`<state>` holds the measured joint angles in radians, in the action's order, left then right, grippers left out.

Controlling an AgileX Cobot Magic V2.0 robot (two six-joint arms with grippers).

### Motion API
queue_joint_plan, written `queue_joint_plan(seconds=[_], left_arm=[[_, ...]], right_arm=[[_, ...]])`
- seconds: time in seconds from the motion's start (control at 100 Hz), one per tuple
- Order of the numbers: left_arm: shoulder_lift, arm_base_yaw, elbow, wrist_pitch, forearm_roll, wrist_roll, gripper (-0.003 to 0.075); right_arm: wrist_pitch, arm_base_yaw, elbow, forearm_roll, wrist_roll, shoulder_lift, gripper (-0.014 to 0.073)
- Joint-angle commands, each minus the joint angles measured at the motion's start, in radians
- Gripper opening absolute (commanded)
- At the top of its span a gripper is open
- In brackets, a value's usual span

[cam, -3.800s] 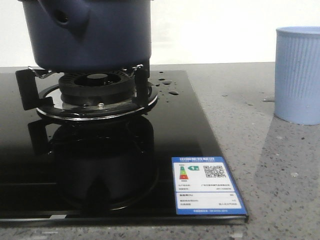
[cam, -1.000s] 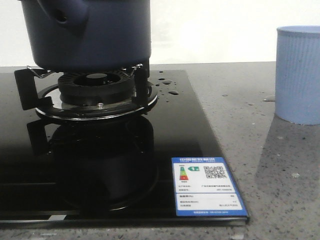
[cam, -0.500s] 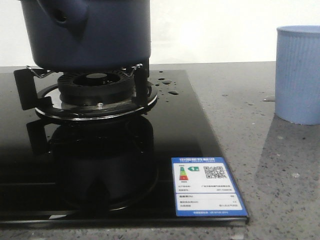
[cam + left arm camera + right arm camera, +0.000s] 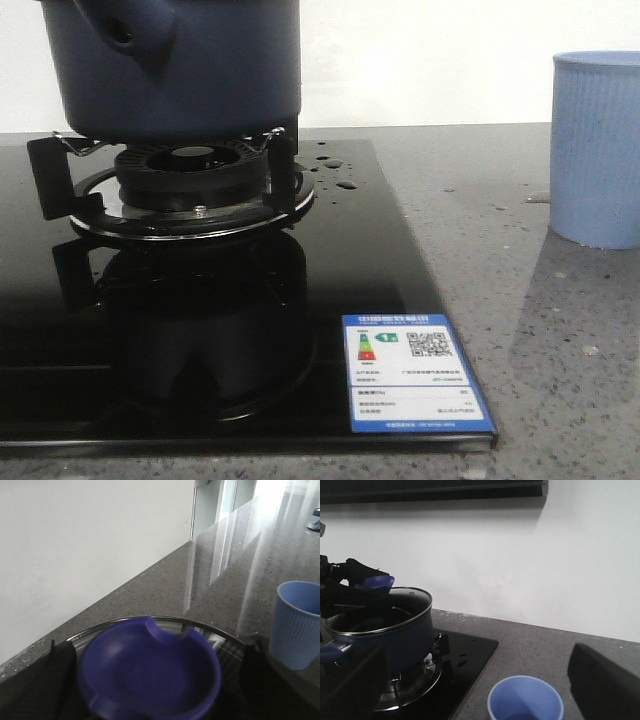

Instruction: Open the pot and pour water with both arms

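Observation:
The dark navy pot [image 4: 180,70] stands on the gas burner [image 4: 190,185], its stubby handle [image 4: 130,25] towards me. A glass lid [image 4: 222,634] with a blue knob [image 4: 150,675] lies on it. My left gripper [image 4: 152,690] is open over the lid, one black finger [image 4: 55,680] on each side of the knob; a strip of glass shows between the knob and the other finger. In the right wrist view it [image 4: 362,580] sits at the knob on the pot [image 4: 400,635]. My right gripper [image 4: 480,690] is open and empty above the cup. Water drops [image 4: 338,172] lie on the hob.
A light blue ribbed cup [image 4: 598,150] stands on the grey stone counter [image 4: 480,260] to the right of the black glass hob [image 4: 380,280]; it also shows in the right wrist view [image 4: 525,700] and the left wrist view [image 4: 297,625]. A white wall runs behind.

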<state>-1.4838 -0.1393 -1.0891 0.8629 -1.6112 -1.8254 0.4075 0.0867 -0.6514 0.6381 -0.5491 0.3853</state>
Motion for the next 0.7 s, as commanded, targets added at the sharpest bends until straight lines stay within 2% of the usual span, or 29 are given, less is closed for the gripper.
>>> queue_joint_plan(seconds=[0.0,0.09,0.16,0.35,0.42,0.57,0.69], left_arm=[[0.011,-0.007,-0.043,-0.002,-0.075,-0.009,0.0616],[-0.008,-0.007,-0.045,-0.006,-0.075,-0.009,0.0615],[-0.016,-0.007,-0.045,0.005,-0.080,-0.009,0.0585],[-0.015,-0.007,-0.056,0.049,-0.116,-0.009,0.0384],[-0.013,-0.005,-0.073,0.079,-0.122,-0.009,0.0338],[0.008,-0.005,-0.112,0.142,-0.124,-0.009,0.0327],[0.069,-0.005,-0.122,0.138,-0.149,-0.002,0.0327]], right_arm=[[-0.072,0.003,-0.033,0.019,-0.011,0.016,0.0664],[-0.072,0.003,-0.033,0.019,-0.011,0.016,0.0664],[-0.072,0.003,-0.033,0.019,-0.011,0.016,0.0664],[-0.068,0.003,-0.033,0.019,-0.011,0.016,0.0664],[-0.068,0.003,-0.033,0.019,-0.011,0.016,0.0664],[-0.068,0.003,-0.031,0.017,-0.011,0.027,0.0664],[-0.068,0.003,-0.003,-0.051,-0.011,0.066,0.0664]])
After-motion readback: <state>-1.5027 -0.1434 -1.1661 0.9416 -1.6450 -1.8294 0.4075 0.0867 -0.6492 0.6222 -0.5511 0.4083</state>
